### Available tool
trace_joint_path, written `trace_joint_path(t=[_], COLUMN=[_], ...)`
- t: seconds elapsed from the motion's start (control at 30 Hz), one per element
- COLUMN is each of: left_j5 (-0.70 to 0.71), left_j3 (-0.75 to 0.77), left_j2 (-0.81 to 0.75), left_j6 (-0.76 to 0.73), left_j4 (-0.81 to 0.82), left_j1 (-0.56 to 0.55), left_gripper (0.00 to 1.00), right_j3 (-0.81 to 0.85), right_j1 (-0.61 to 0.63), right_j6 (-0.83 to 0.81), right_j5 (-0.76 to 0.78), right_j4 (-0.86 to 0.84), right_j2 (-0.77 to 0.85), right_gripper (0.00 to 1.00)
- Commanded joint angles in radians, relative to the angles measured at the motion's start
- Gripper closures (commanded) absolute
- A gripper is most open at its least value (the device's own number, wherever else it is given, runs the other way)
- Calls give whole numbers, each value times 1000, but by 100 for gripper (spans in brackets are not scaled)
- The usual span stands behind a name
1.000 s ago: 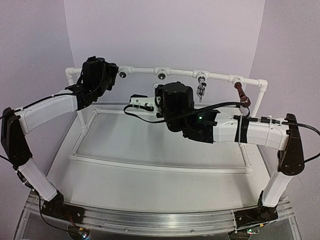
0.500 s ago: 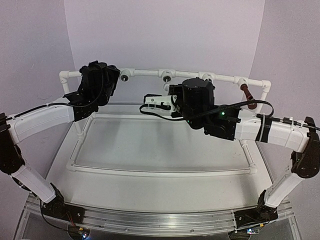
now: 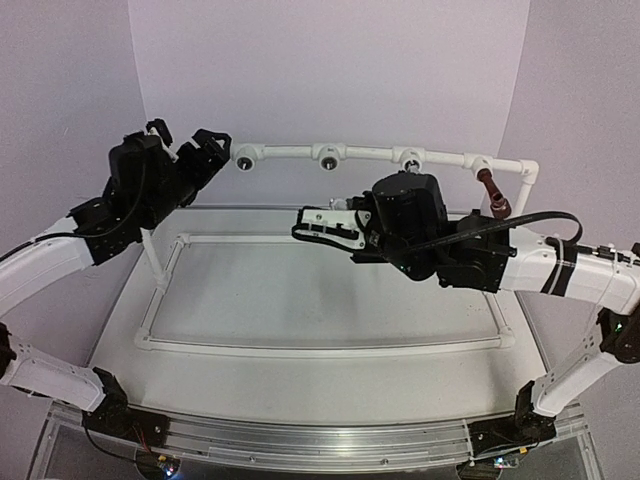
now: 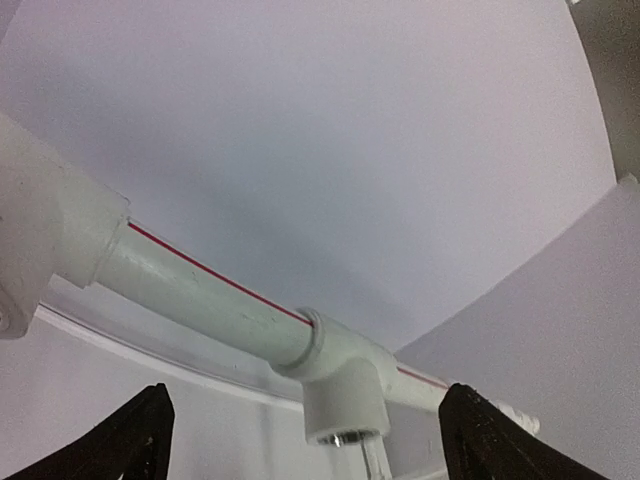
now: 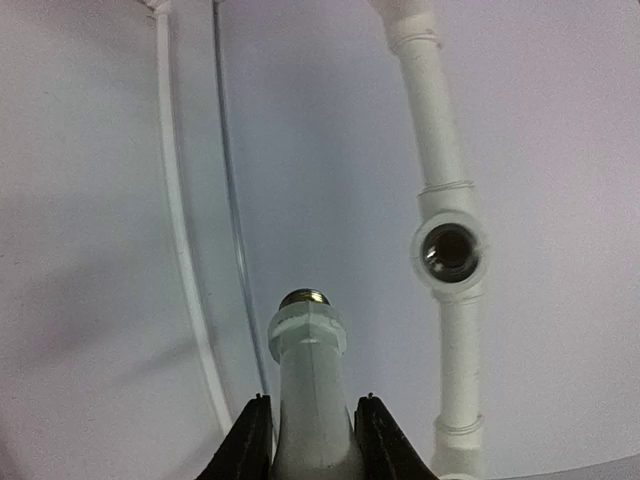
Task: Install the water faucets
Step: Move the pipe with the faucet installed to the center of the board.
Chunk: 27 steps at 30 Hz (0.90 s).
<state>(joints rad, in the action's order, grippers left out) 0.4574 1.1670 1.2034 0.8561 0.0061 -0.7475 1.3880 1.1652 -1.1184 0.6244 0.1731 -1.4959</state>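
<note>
The white faucet (image 5: 308,370) lies almost level above the tabletop (image 3: 320,300), with its long axis running front to back and its threaded end pointing to the back, out from the right tool (image 5: 312,445). The right tool is closed narrowly on the faucet's body, one dark finger pressed against each flank. The faucet is a smooth, matte white plastic barrel. It widens into a hexagonal collar and ends in a short, ribbed, brass-coloured metal thread. In the overhead view it hangs in mid-air, near of the far rail of the pipe frame (image 3: 370,152) and below it, touching nothing but the tool. In the right wrist view a tee socket (image 5: 450,250) lies beyond and to one side of the thread, out of line with it; its dark round mouth shows a glint of metal inside. The red-brown faucet (image 3: 489,190) sits in the rightmost socket of the far rail, hanging down and slanting a little rightward; it is dark and glossy. The left tool (image 4: 315,445) is spread wide with nothing between its black tips, at the far left end of the rail. The rail is round white pipe bearing a thin red line along its length.
</note>
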Motion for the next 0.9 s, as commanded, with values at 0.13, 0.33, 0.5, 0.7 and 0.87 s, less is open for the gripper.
trace_joint_path(t=[0.13, 0.33, 0.5, 0.7, 0.87], left_j5=[-454, -428, -428, -576, -773], left_j3=[264, 573, 886, 1134, 1275], left_j2=[-122, -11, 215, 474, 598], left_j6=[-312, -444, -643, -934, -1034], left_j4=[-558, -869, -1058, -1140, -1151], left_j1=[0, 2, 4, 34, 129], left_gripper=[5, 10, 7, 6, 5], right_j3=[-41, -124, -163, -188, -179], right_j1=[-2, -3, -2, -2, 4], right_j6=[593, 891, 1032, 1110, 1152], right_j5=[-370, -366, -390, -399, -450], right_j4=[430, 440, 450, 491, 492], right_j2=[34, 22, 2, 20, 28], right_gripper=[100, 100, 100, 100, 100])
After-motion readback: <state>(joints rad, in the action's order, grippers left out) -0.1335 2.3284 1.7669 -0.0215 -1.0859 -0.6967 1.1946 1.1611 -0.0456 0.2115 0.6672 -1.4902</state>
